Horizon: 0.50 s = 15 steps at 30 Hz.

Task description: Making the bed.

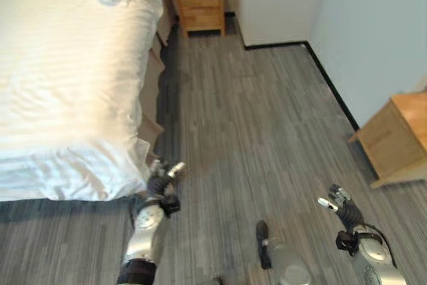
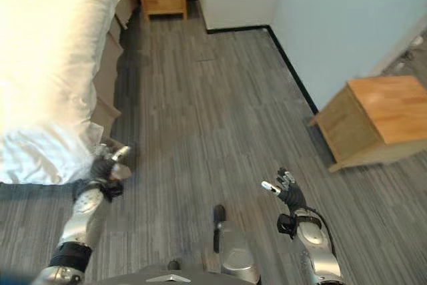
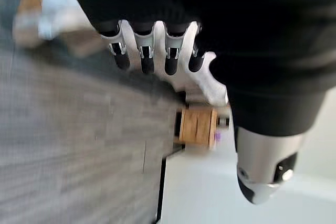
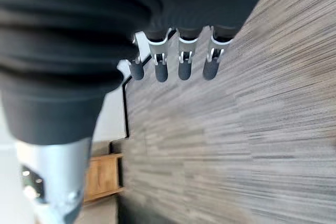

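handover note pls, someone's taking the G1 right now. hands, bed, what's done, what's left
Left hand: open, holding nothing, raised just off the near corner of the bed, apart from the bedding.
Right hand: open, empty, over bare floor, well away from the bed.
Bed: on the robot's left, white striped duvet spread over it, hanging over the near edge; top looks fairly smooth, some rumpling at the far corner.
Done: duvet laid out.
Left: probably straighten the near edge and far corner. Pillows can't be made out.
Nearby: wooden nightstand at the bed's far end, wooden cabinet by the wall on the right.

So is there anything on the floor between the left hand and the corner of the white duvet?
Nothing visible. The left hand hangs right beside the duvet corner, with bare floor around it.
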Tool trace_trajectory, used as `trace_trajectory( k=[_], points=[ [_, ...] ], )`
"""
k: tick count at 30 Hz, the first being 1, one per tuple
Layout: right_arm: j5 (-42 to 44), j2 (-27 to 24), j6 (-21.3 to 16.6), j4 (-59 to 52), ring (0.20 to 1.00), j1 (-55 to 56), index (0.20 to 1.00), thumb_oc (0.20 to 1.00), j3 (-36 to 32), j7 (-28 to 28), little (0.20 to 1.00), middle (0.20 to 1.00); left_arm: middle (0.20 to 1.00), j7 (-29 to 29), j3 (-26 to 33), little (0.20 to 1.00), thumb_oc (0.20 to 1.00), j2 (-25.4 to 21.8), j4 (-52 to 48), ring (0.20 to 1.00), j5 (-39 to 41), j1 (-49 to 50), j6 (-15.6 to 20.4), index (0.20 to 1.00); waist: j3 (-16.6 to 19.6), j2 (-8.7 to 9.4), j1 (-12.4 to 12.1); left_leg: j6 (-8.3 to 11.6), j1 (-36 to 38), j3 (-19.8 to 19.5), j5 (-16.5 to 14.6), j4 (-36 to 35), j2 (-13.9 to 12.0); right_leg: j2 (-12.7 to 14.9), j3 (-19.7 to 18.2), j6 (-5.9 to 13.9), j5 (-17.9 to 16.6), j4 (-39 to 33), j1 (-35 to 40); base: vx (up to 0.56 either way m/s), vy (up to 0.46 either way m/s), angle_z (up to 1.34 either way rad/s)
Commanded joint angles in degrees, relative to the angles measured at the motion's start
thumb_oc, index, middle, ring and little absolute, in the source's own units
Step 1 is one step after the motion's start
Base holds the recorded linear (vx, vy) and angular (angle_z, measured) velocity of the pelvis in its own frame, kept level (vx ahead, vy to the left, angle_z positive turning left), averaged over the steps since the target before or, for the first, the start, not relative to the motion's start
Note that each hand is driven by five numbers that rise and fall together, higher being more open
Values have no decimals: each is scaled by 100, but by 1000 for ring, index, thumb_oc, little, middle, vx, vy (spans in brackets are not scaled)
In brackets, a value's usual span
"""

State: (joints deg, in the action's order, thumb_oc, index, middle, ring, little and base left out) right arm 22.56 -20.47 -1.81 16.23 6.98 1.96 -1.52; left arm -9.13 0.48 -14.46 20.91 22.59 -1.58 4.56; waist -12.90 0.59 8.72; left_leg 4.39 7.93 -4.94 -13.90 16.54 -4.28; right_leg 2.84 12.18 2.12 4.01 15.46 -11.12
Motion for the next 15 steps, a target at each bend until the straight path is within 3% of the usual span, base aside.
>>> trace_trajectory(
  k=[1,2,3,5,7,8,10,12,15],
  points=[
    [359,-303,-494,-130,1000,-280,1000,1000,-124,-138,1000,1000,1000,19,315,1000,1000,-282,-322,1000,818,63,400,1000,439,100,-134,309,230,511,2119,1727,-33,33,77,198,-1079,-1223,211,448,-394,15],
    [523,-306,-571,-88,1000,-382,1000,1000,-144,-185,1000,1000,1000,47,275,1000,1000,-263,-315,1000,966,-25,454,1000,306,212,-204,242,-167,789,2171,2565,-147,46,91,60,-940,-1244,440,492,-472,11],
    [505,-374,-617,115,1000,-545,1000,1000,-146,-407,1000,1000,1000,-93,157,1000,1000,-269,-248,1000,1025,-232,474,1000,49,334,-419,65,-837,1144,1880,2899,-244,32,6,-18,-672,-1311,837,498,-419,5],
    [487,-415,-656,137,1000,-658,1000,1000,-190,-576,1000,1000,1000,-144,68,1000,1000,-198,-80,1000,1225,-419,489,1000,-84,418,-564,-18,-1605,1479,1657,2739,-459,117,-48,-47,-485,-1405,1234,465,-227,-8],
    [509,-412,-715,136,1000,-700,1000,1000,-232,-628,1000,1000,1000,-174,-56,1000,1000,-175,143,1000,1219,-546,537,1000,-148,384,-644,-5,-1986,1527,1603,1970,-468,178,-95,8,-351,-1458,1505,348,-58,5],
    [509,-410,-715,136,1000,-703,1000,1000,-234,-628,1000,1000,1000,-174,-56,1000,1000,-177,146,1000,1219,-550,538,1000,-132,409,-636,-14,-1990,1537,1642,1923,-436,207,-92,12,-362,-1463,1486,383,1,19],
    [290,-507,-745,231,1000,-712,1000,1000,-184,-657,1000,1000,1000,-202,-138,1000,1000,-127,313,1000,1191,-639,561,1000,-130,299,-743,-18,-2248,1557,1888,93,-174,135,-143,114,-180,-1616,1771,511,54,28],
    [180,-528,-750,276,1000,-767,1000,1000,-98,-688,1000,1000,1000,-229,-130,1000,1000,-111,302,1000,1182,-591,595,1000,-65,240,-953,40,-2323,1243,2342,-1173,66,13,-286,187,-59,-1787,2135,456,37,-29],
    [104,-478,-738,336,1000,-819,1000,1000,-40,-676,1000,1000,1000,-304,-21,1000,1000,-115,294,1000,1149,-500,622,1000,74,268,-1153,160,-2419,1135,2705,-1933,63,-14,-530,275,107,-1956,2623,680,26,-37]
  ],
)
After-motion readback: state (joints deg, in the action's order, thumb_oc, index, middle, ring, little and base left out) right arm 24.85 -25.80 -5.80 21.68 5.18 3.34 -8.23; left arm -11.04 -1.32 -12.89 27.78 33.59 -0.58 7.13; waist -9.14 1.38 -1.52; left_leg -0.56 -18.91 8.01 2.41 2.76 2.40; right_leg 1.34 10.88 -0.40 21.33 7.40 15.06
